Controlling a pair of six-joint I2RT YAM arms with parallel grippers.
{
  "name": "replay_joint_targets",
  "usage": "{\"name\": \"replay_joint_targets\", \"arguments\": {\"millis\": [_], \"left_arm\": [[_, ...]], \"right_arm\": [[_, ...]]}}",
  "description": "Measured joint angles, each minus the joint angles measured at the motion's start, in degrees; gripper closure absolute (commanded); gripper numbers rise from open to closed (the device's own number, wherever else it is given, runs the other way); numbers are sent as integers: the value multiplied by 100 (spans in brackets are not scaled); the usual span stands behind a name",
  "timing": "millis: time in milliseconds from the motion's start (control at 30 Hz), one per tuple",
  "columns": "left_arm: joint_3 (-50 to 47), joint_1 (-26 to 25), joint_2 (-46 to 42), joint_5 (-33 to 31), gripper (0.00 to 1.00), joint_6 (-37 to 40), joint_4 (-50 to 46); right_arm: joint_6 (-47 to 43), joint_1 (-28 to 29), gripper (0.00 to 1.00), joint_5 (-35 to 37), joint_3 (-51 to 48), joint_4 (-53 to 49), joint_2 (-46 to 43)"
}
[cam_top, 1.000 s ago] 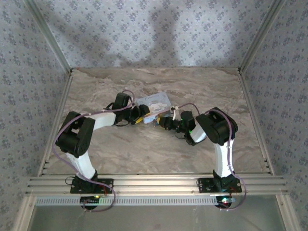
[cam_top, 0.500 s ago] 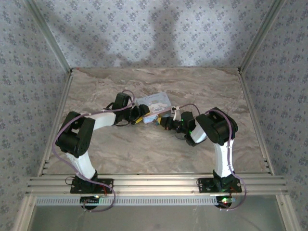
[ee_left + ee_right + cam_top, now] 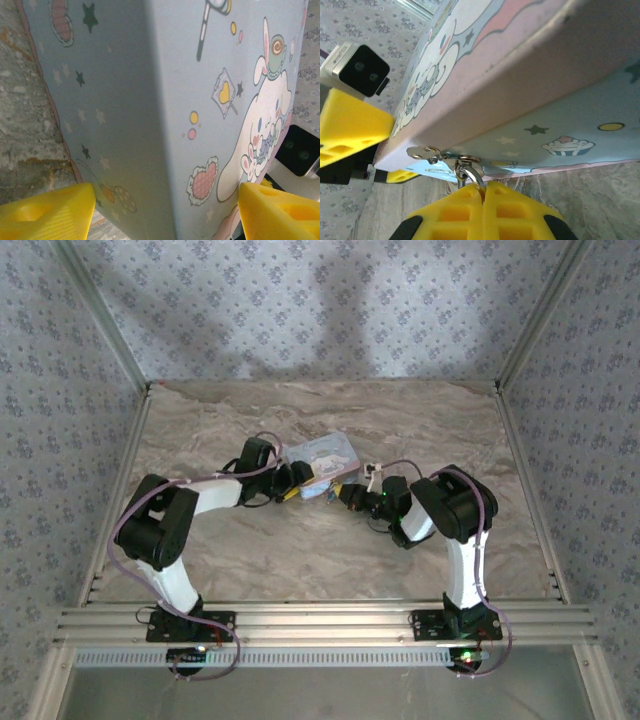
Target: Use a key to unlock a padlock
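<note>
Padlock (image 3: 469,175) mostly hidden behind closed right pincer (image 3: 483,189), at tin box (image 3: 560,65)

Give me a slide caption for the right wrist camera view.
Right tool closed at the metal loop hanging from the hasp of the tin box.

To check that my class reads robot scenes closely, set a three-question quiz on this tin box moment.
1. True or false: the right gripper has its jaws wide open.
2. What do the left gripper jaws straddle? A) tin box B) mug C) book
3. Short answer: what do the right jaws pinch?
Key: 1 false, they are shut; 2 A; 3 a silvery metal loop at the box's clasp.
</note>
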Motion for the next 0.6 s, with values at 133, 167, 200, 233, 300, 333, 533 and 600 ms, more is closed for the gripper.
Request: {"name": "replay_joint_targets", "arguments": {"millis": [133, 167, 200, 233, 300, 333, 533, 600], "left_arm": [[-129, -48, -72, -4, 25, -50, 94], [-146, -48, -79, -2, 25, -63, 111], [-166, -48, -90, -4, 25, -68, 129], [-184, -50, -101, -4, 25, -72, 136], [-214, -59, -133, -9, 25, -87, 138], [-236, -70, -157, -20, 25, -90, 133], [-284, -76, -216, -22, 24, -85, 107], [-284, -81, -216, -24, 24, -85, 107]], "right_arm": [[188, -9, 100, 83, -7, 13, -20], [219, -9, 100, 103, -7, 13, -24], [273, -11, 100, 122, -7, 11, -31], [319, -15, 100, 138, -7, 13, -35], [400, -15, 100, 175, -7, 11, -44], [444, -15, 100, 205, -7, 7, -55], [592, -20, 100, 289, -7, -35, -94], [614, -24, 100, 339, -7, -46, -118]]}}
